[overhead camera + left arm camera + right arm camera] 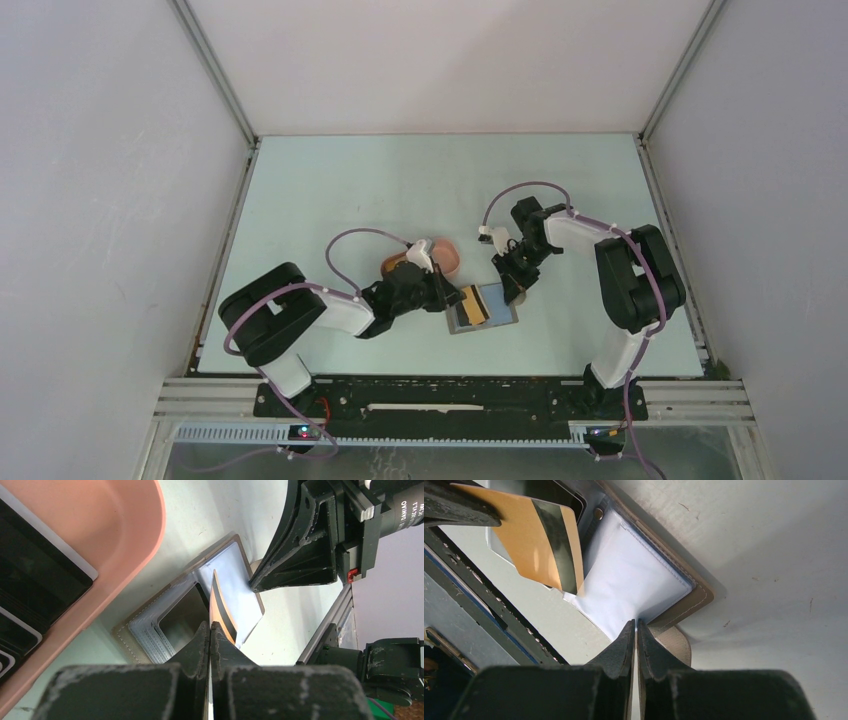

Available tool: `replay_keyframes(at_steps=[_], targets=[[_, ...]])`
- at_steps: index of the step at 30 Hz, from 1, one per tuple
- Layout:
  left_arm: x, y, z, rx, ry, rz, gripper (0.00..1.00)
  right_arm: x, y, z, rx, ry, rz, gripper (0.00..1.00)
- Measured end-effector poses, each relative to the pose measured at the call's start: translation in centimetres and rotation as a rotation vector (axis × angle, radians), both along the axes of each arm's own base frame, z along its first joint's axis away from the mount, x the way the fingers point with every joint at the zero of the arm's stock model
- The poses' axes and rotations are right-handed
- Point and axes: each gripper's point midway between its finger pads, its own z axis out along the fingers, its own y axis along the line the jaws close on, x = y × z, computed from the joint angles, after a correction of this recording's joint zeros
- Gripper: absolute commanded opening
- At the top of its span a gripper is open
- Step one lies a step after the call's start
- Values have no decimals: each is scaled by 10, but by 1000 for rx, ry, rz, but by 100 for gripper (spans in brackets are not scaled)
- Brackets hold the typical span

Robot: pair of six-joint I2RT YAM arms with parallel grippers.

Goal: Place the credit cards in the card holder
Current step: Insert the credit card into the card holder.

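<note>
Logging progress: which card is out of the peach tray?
The yellow-orange striped card, pinched in the left gripper over the open grey wallet; the dark white-edged cards lie in the peach tray.

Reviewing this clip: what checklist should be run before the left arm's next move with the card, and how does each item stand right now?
1. Grip on the card: left jaws shut on the yellow-orange card. Ok.
2. The card holder lies open, inside facing up. Ok.
3. Holder steadied: right jaws shut on its edge. Ok.
4. Card's leading edge lined up with a pocket: cannot tell.
5. All cards out of the peach tray: dark cards lie in it. Not ok.
</note>
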Motion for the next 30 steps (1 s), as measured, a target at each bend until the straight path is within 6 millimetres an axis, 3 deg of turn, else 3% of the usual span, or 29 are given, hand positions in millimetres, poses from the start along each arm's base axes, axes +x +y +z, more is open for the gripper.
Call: replay_keyframes(at_steps=[7, 15, 30], targets=[[-6, 4, -11, 45, 47, 3, 0, 0, 0, 0, 0, 1, 0, 11], [-3, -4, -4, 60, 57, -6, 0, -1, 1, 0, 0, 2, 2, 11], [-2, -7, -11, 95, 82, -6, 0, -1, 1, 1, 1, 5, 3, 11]])
